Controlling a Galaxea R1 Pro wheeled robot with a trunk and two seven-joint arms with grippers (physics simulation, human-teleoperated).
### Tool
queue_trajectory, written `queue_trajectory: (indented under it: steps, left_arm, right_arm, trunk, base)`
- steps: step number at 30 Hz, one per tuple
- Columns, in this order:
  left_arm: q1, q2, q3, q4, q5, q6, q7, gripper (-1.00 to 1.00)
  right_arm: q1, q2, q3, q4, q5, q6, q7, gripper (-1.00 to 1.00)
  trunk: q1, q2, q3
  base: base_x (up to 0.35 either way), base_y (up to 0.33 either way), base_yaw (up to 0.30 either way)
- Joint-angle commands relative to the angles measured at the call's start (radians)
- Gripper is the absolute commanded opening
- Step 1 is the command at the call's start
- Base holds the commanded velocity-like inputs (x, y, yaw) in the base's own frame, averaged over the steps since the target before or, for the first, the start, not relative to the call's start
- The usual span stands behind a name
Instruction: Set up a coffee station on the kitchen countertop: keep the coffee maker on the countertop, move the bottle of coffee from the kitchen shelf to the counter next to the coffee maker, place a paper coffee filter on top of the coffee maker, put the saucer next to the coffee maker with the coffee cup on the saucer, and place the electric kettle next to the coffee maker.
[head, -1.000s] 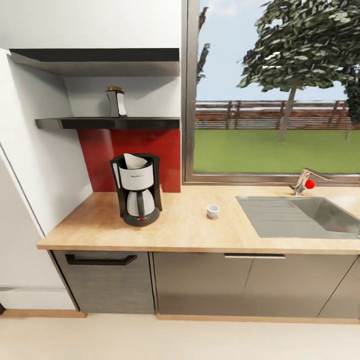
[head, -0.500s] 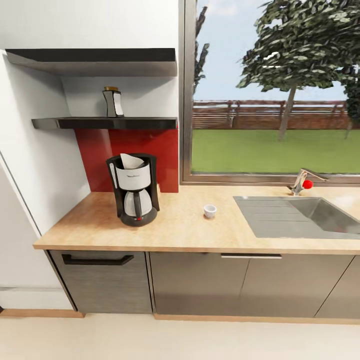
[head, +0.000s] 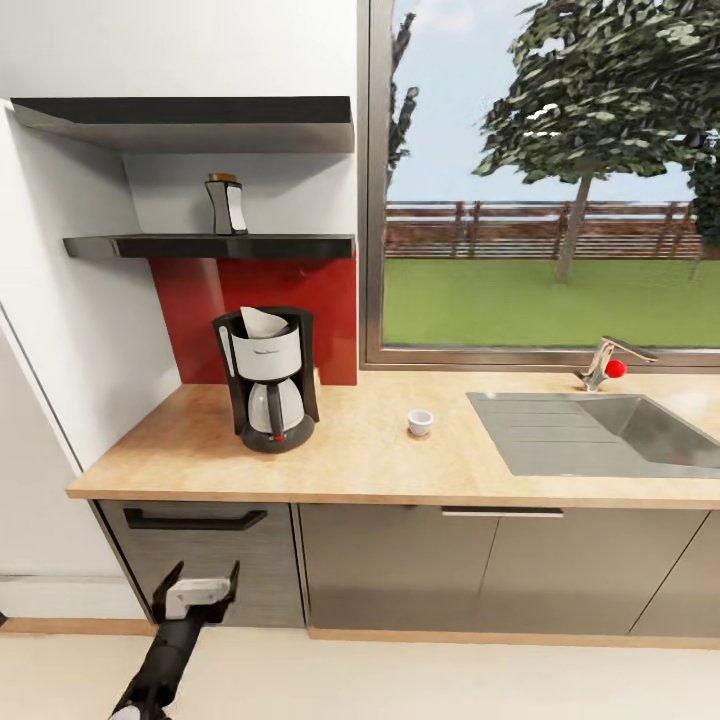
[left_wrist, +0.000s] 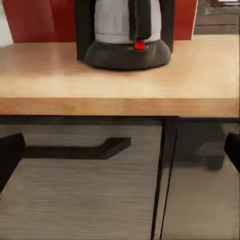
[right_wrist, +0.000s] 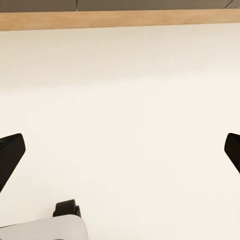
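The coffee maker (head: 268, 382) stands on the countertop (head: 380, 465) by the red backsplash, with the paper coffee filter (head: 262, 322) in its top. The bottle of coffee (head: 226, 204) stands on the lower kitchen shelf (head: 210, 246) above it. To the machine's right, the coffee cup (head: 420, 422) sits alone on the counter. My left gripper (head: 197, 584) is open, low in front of the drawer, facing the coffee maker's base (left_wrist: 127, 50). Over the floor, my right gripper (right_wrist: 120, 152) hangs open and empty. The saucer and the electric kettle are out of view.
A steel sink (head: 600, 430) with a red-knobbed faucet (head: 610, 365) fills the counter's right end. A drawer with a black handle (head: 198, 520) and cabinet doors (head: 400, 565) sit below. A white wall (head: 70, 330) bounds the left end.
My left arm has risen into the head view at lower left, in front of the drawer. The camera shifted slightly a second ago; nothing on the counter moved.
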Motion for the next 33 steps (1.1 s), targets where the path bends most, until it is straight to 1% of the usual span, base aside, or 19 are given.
queue_trajectory:
  steps: [1, 3, 5, 7, 10, 11, 12, 14, 15, 16, 18, 19, 22, 24, 25, 27, 30, 31, 33]
  left_arm:
    - [-0.009, 0.0, -0.001, -0.015, 0.007, -0.001, 0.003, 1.0]
    - [-0.063, 0.0, -0.001, -0.069, 0.014, 0.024, 0.002, 1.0]
    - [-0.111, 0.001, -0.001, -0.118, 0.016, 0.082, 0.002, 1.0]
    - [-0.166, 0.001, -0.001, -0.198, 0.017, 0.187, 0.002, 1.0]
    - [-0.216, 0.0, -0.002, -0.261, 0.018, 0.281, 0.002, 1.0]
    - [-0.245, 0.0, -0.003, -0.284, 0.018, 0.325, 0.001, 1.0]
    - [-0.261, -0.001, -0.004, -0.292, 0.018, 0.346, 0.001, 1.0]
    - [-0.37, -0.001, -0.005, -0.318, 0.019, 0.452, -0.001, 1.0]
    - [-0.438, -0.001, -0.006, -0.323, 0.019, 0.513, -0.002, 1.0]
    - [-0.563, -0.001, -0.007, -0.331, 0.02, 0.606, -0.004, 1.0]
    - [-0.599, -0.001, -0.007, -0.332, 0.02, 0.631, -0.005, 1.0]
    - [-0.635, -0.001, -0.007, -0.333, 0.02, 0.66, -0.006, 1.0]
    - [-0.679, -0.001, -0.007, -0.334, 0.02, 0.698, -0.006, 1.0]
    - [-0.741, -0.004, -0.008, -0.333, 0.02, 0.741, -0.006, 1.0]
    - [-0.754, -0.006, -0.008, -0.333, 0.02, 0.75, -0.006, 1.0]
    - [-0.82, -0.022, -0.008, -0.332, 0.02, 0.796, -0.006, 1.0]
    - [-0.881, -0.034, -0.009, -0.329, 0.019, 0.838, -0.006, 1.0]
    - [-0.931, -0.04, -0.009, -0.324, 0.019, 0.87, -0.006, 1.0]
    - [-0.981, -0.043, -0.009, -0.315, 0.019, 0.902, -0.006, 1.0]
  right_arm:
    - [-0.001, 0.0, -0.005, 0.001, -0.004, -0.005, 0.002, 1.0]
    - [-0.001, 0.0, -0.005, 0.002, -0.004, -0.005, 0.003, 1.0]
    - [-0.001, 0.0, -0.005, 0.003, -0.003, -0.004, 0.003, 1.0]
    - [-0.001, 0.0, -0.004, 0.005, 0.003, -0.003, 0.004, 1.0]
    - [-0.001, 0.0, -0.005, 0.017, 0.021, -0.001, 0.004, 1.0]
    - [-0.001, -0.001, -0.005, 0.03, 0.03, 0.0, 0.004, 1.0]
    - [-0.001, -0.001, -0.005, 0.038, 0.034, 0.0, 0.004, 1.0]
    - [-0.001, -0.001, -0.006, 0.077, 0.045, 0.001, 0.006, 1.0]
    - [-0.001, -0.001, -0.006, 0.096, 0.047, 0.002, 0.027, 1.0]
    - [0.014, -0.004, -0.006, 0.123, 0.049, 0.021, 0.155, 1.0]
    - [0.024, -0.003, -0.006, 0.125, 0.049, 0.048, 0.178, 1.0]
    - [0.031, -0.001, -0.006, 0.126, 0.049, 0.083, 0.189, 1.0]
    - [0.043, 0.0, -0.006, 0.126, 0.049, 0.117, 0.196, 1.0]
    - [0.056, 0.006, -0.007, 0.126, 0.047, 0.134, 0.196, 1.0]
    - [0.058, 0.009, -0.007, 0.126, 0.047, 0.136, 0.196, 1.0]
    - [0.062, 0.028, -0.008, 0.126, 0.046, 0.14, 0.194, 1.0]
    - [0.063, 0.039, -0.008, 0.126, 0.046, 0.141, 0.193, 1.0]
    - [0.063, 0.044, -0.008, 0.125, 0.046, 0.142, 0.193, 1.0]
    - [0.063, 0.048, -0.008, 0.125, 0.046, 0.142, 0.193, 1.0]
  trunk:
    - [0.001, -0.002, -0.002]
    - [0.001, -0.002, -0.002]
    - [0.001, -0.002, -0.002]
    - [0.001, -0.002, -0.002]
    - [0.001, -0.002, -0.002]
    - [0.001, -0.002, -0.002]
    - [0.001, -0.002, -0.002]
    - [0.001, -0.002, -0.002]
    - [0.001, -0.002, -0.002]
    - [0.001, -0.002, -0.002]
    - [0.001, -0.002, -0.002]
    - [0.001, -0.002, -0.002]
    - [0.001, -0.002, -0.002]
    - [0.001, -0.002, -0.002]
    - [0.001, -0.002, -0.002]
    - [0.001, -0.002, -0.002]
    - [0.001, -0.002, -0.002]
    - [0.001, -0.002, -0.002]
    - [0.001, -0.002, -0.002]
  base:
    - [0.0, 0.0, 0.0]
    - [0.0, 0.0, 0.0]
    - [0.0, 0.0, 0.0]
    - [0.0, 0.0, 0.0]
    - [0.0, 0.0, 0.0]
    - [0.0, 0.0, 0.0]
    - [0.0, 0.0, 0.0]
    - [0.0, 0.0, 0.0]
    - [0.0, 0.0, 0.0]
    - [0.0, 0.0, 0.0]
    - [0.0, 0.0, 0.0]
    - [0.0, 0.0, 0.0]
    - [0.0, 0.0, 0.0]
    - [0.0, 0.0, 0.0]
    - [0.0, 0.0, 0.0]
    - [0.0, 0.0, 0.0]
    - [0.0, 0.0, 0.0]
    - [0.0, 0.0, 0.0]
    - [0.0, 0.0, 0.0]
